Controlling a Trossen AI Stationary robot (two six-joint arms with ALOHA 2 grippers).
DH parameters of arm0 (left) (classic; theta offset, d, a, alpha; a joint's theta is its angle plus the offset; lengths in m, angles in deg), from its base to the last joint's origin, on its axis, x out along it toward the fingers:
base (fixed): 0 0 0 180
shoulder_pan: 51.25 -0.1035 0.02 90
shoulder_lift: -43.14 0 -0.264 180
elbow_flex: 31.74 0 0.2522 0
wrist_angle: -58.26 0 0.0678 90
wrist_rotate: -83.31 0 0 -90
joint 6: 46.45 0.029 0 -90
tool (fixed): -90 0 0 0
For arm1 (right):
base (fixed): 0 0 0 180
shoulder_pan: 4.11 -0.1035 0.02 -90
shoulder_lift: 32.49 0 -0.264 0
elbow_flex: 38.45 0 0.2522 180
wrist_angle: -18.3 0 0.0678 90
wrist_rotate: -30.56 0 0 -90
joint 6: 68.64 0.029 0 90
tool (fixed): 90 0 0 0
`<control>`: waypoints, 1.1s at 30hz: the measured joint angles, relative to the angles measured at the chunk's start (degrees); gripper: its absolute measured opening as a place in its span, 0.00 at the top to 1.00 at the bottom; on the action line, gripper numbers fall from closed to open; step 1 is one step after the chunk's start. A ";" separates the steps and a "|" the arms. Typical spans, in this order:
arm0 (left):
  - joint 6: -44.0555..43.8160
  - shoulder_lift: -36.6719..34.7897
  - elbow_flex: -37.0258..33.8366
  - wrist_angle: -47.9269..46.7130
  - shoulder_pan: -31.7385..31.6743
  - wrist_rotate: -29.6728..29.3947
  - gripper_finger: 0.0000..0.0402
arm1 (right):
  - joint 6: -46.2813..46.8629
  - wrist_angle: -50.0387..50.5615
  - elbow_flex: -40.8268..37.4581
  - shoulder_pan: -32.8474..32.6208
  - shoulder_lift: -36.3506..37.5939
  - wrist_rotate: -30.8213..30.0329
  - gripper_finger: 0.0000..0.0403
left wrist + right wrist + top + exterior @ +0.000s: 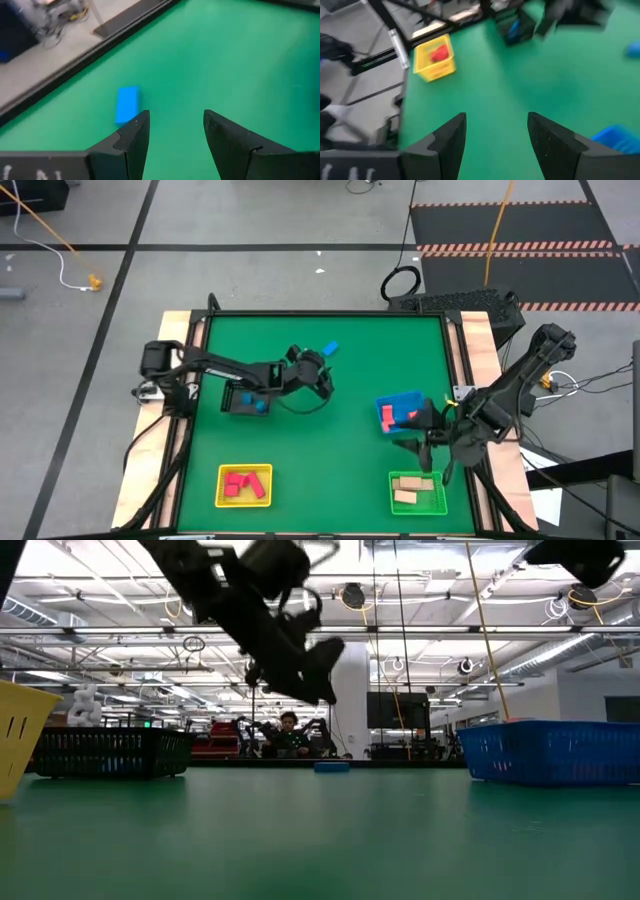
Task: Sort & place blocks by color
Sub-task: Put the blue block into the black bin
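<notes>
Most blocks sit in trays; one blue block (330,349) remains far on the worktop (350,460), left gripper (322,380) and right gripper (425,450) both open-jawed, empty.

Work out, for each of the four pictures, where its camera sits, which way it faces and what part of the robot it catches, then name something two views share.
High view: above the table, facing straight down; both arms, yellow tray, green tray.
Low view: at tabletop height, facing level across to the room; the left arm overhead, blue tray.
Left wrist view: on the left arm, facing the mat; open left claw near a blue block.
Right wrist view: on the right arm; open, empty right claw.
Shared: the blue block also shows in the high and low views.
</notes>
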 joint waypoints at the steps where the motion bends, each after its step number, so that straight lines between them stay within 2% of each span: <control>1: -0.52 0.98 -0.02 0.68 -0.96 0.06 0.53 | -1.60 0.25 0.00 0.73 0.42 -0.63 0.50; 6: -5.28 4.32 -0.01 4.90 -6.12 1.45 0.53 | -7.70 0.93 0.00 4.72 2.37 -1.96 0.50; 12: -14.53 7.18 -0.02 4.73 -11.93 12.09 0.53 | -15.15 0.83 0.00 8.76 3.10 -2.09 0.50; 15: -16.65 8.27 -0.02 4.47 -13.37 15.10 0.53 | -17.02 0.83 0.00 9.46 3.04 -1.84 0.50; 33: -12.00 8.15 0.00 7.79 -14.96 16.13 0.53 | -17.15 0.80 0.00 9.50 3.00 -1.63 0.50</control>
